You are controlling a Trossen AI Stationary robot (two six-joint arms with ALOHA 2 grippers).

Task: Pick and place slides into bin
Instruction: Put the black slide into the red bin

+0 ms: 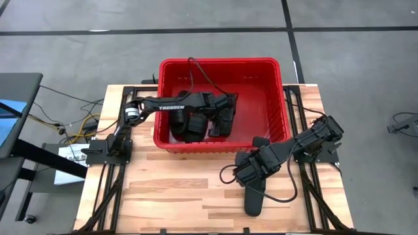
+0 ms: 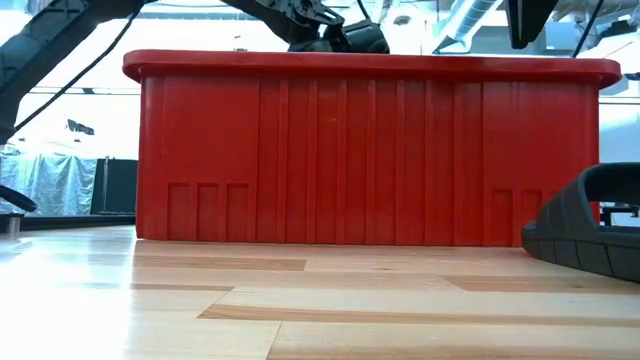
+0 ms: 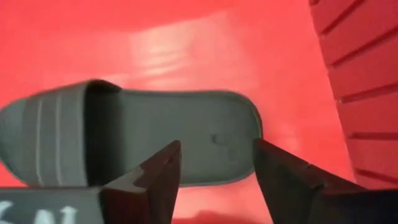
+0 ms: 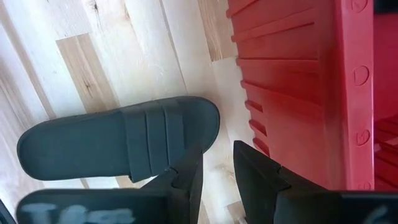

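The red bin (image 1: 222, 62) stands at the table's far middle; it also shows in the low view (image 2: 370, 150). Black slides (image 1: 186, 127) lie on its floor. My left gripper (image 1: 225, 111) is inside the bin, open, its fingers just above the heel end of one slide (image 3: 155, 134) that lies flat on the bin floor. One more slide (image 1: 255, 201) lies sole down on the table in front of the bin's near right corner. My right gripper (image 1: 243, 175) hovers at its strap end (image 4: 161, 134), fingers narrowly open (image 4: 216, 158) with bare wood between them.
The bin's near wall (image 4: 298, 74) rises close beside my right gripper. A black cable (image 1: 228, 171) loops over the table by the right arm. Bare wooden table lies to the near left (image 1: 170, 196).
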